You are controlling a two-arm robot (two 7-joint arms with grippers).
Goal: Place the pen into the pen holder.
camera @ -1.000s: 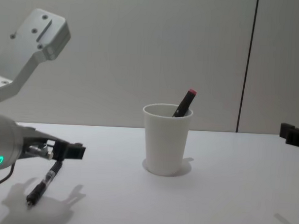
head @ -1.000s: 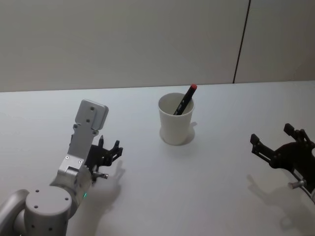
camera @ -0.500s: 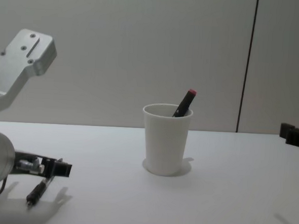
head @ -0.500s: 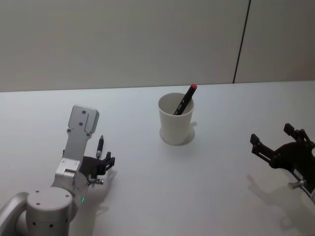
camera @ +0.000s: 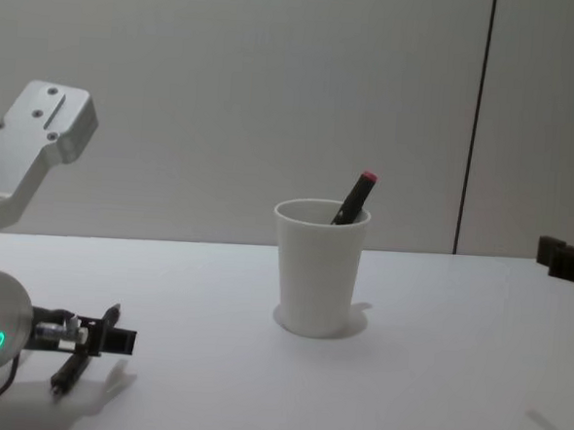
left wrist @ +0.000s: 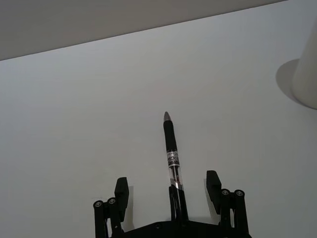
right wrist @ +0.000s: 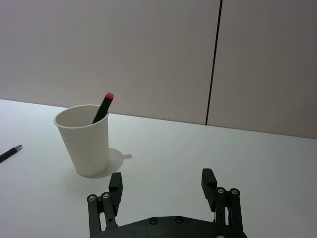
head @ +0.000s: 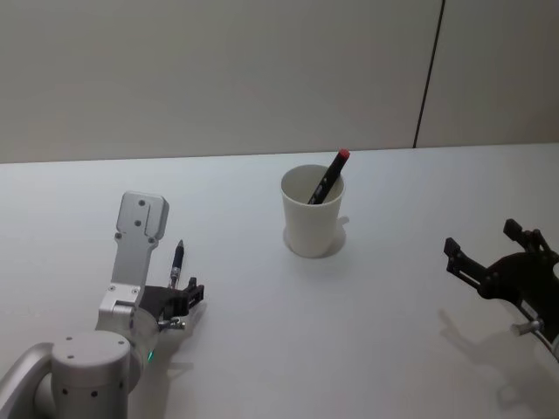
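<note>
The pen holder (head: 313, 223) is a white paper cup standing upright at mid-table, also in the chest view (camera: 319, 271) and the right wrist view (right wrist: 89, 144). The pen (head: 329, 179), black with a red tip (camera: 367, 177), leans inside it against the far right of the rim (right wrist: 101, 108). My left gripper (head: 179, 301) hovers low at the near left, open (left wrist: 167, 186). A thin black pen-like stick (left wrist: 172, 151) with a clear middle and grey tip lies on the table, its near end between the left fingers, untouched. My right gripper (head: 483, 240) is open and holds nothing at the near right (right wrist: 162, 181).
The white table (head: 384, 332) runs back to a plain wall with a dark vertical seam (head: 428, 78). The thin black stick (head: 177, 262) points away from me, left of the cup (camera: 83, 359). Bare tabletop lies between the two arms.
My left arm has drawn back toward me and sunk lower, bringing its open fingers around the near end of the thin black stick. Cup, pen and right gripper have not moved.
</note>
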